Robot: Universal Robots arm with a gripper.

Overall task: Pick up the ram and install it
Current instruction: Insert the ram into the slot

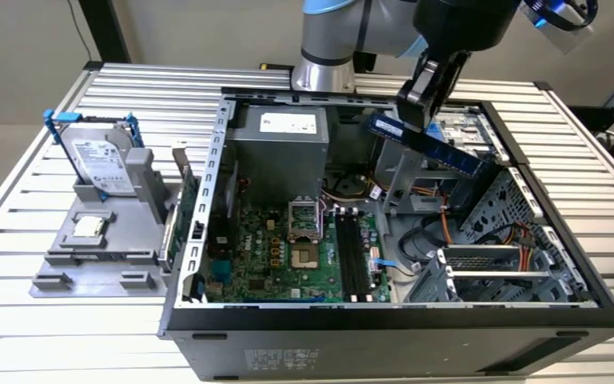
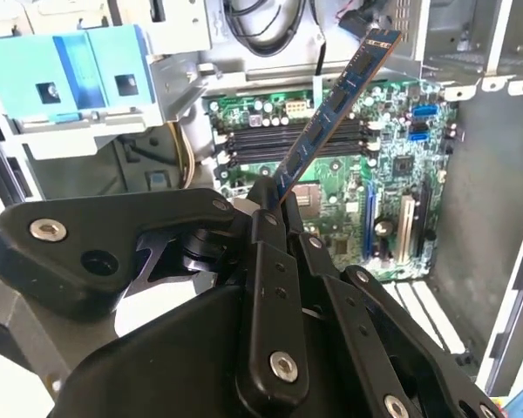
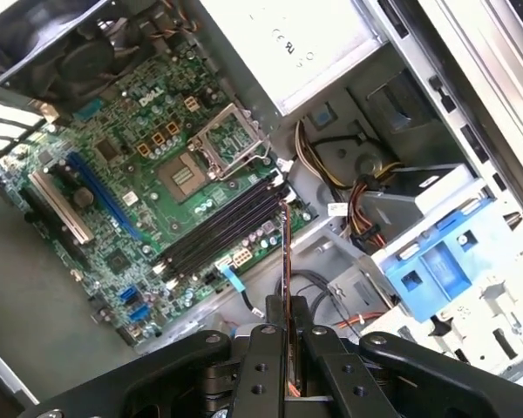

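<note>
Two labelled spares sit in a grey plastic holder (image 1: 93, 268) on the slatted metal tabletop (image 1: 25, 188) at the exterior view's left: a silver hard drive in a blue frame (image 1: 102, 164) and a small square chip with a pale label (image 1: 89, 227). Right of them, the open black computer case (image 1: 392, 336) bares its green motherboard (image 1: 281, 248) and black memory slots (image 1: 352, 252). Farther right, above the case, the arm's black fingers (image 2: 268, 252) are clenched near the middle of the ram (image 1: 435, 148), a long dark bluish circuit-board stick held tilted in the air, clear of the slots.
</note>
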